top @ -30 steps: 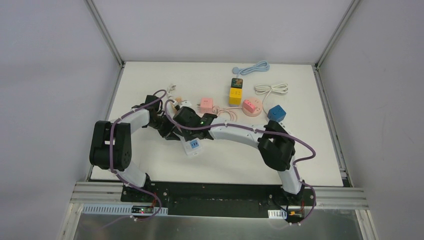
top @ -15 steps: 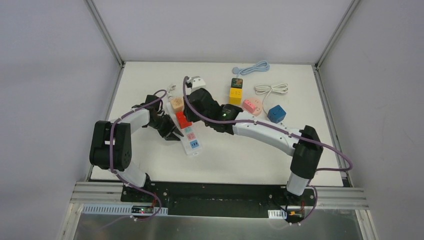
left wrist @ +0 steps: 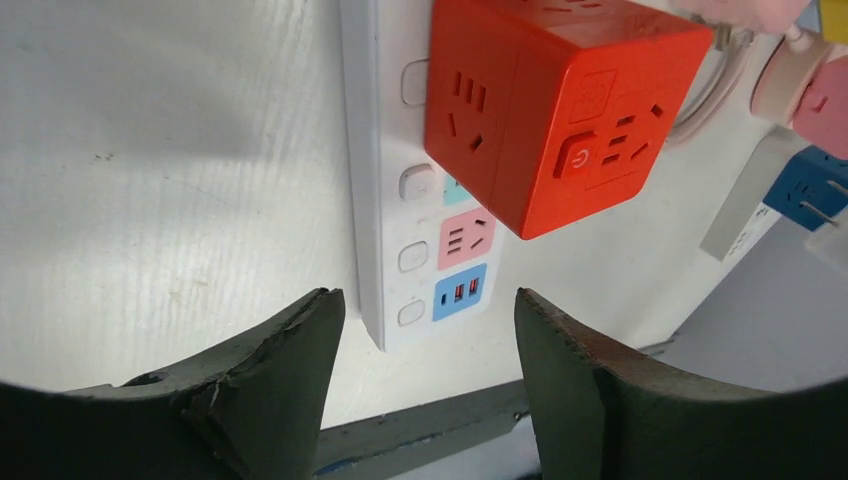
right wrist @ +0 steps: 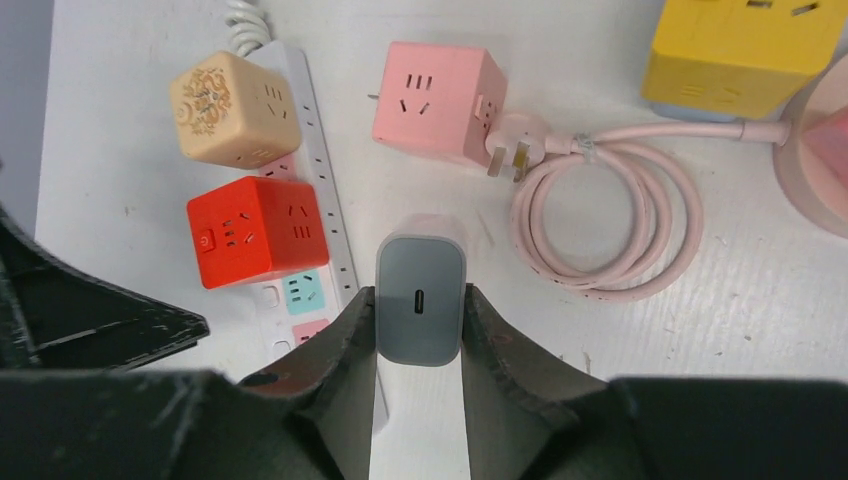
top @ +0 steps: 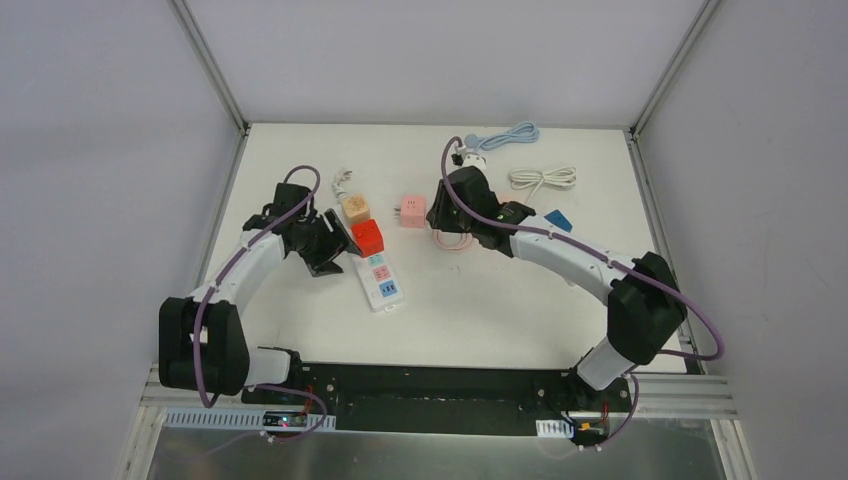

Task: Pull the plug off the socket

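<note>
The right gripper (right wrist: pixel 418 305) pinches a small grey charger plug (right wrist: pixel 420 285) by its flat sides, above the table (top: pixel 500 320) and clear of the white power strip (right wrist: pixel 322 215). It looks light, rigid and smooth, so it could slip. The left gripper (left wrist: pixel 425 325) gapes beside the strip. No readable writing

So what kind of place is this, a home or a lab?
Most likely a robotics lab test cell. A white table is boxed in by plain walls and aluminium posts, the left arm and right arm stand at its near edge, with a power strip and pink cube socket as props.
</note>
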Tool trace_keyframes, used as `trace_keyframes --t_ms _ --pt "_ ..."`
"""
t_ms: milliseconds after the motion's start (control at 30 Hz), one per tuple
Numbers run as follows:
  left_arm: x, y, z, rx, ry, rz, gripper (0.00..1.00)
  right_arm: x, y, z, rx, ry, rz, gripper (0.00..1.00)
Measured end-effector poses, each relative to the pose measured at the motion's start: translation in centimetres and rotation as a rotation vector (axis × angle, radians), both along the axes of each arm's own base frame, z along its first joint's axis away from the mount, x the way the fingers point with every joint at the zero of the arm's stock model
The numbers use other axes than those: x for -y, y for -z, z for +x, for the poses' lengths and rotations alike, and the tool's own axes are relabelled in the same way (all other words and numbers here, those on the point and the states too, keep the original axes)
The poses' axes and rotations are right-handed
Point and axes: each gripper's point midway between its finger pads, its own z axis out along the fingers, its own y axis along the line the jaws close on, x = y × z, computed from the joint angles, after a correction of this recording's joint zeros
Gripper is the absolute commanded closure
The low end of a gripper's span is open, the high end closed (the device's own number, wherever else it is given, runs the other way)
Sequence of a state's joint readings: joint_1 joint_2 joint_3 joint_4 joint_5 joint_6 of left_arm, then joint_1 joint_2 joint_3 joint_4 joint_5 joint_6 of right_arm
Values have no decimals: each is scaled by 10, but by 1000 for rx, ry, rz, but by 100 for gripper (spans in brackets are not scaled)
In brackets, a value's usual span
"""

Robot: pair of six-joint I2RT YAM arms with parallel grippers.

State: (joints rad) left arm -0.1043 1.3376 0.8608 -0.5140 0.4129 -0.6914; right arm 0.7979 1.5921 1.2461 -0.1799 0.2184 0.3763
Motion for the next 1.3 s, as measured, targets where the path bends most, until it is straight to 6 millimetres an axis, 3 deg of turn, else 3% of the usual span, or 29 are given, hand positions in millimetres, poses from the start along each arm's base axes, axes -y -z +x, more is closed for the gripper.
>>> trace_keyframes --t_ms 133,233,400,567,667,767,1000,1200,1300 --pt "-12 -5 -3 63 -35 56 33 -8 25 5 -42 -1 12 100" --pt "-20 -10 -12 119 -62 89 33 -19 50 8 -73 -15 17 88" --pt "-35 -33 -11 247 -112 150 33 -44 87 -5 -232 -48 125 73" --pt "-45 -34 -11 256 -141 198 33 -61 100 -11 -321 -71 215 58" --pt "-46 -33 -12 253 -145 204 34 -62 106 -9 -350 -59 236 41" --pt "-47 -32 -11 252 -147 208 34 -61 107 -8 -359 -38 244 28" --pt "-47 -30 -11 241 -147 212 34 -43 112 -5 -328 25 191 21" --pt "-50 -27 -10 233 -155 227 35 -39 72 -1 -214 -17 186 13" --pt "-54 -23 -8 221 -165 247 36 -51 51 -7 -142 -83 162 12"
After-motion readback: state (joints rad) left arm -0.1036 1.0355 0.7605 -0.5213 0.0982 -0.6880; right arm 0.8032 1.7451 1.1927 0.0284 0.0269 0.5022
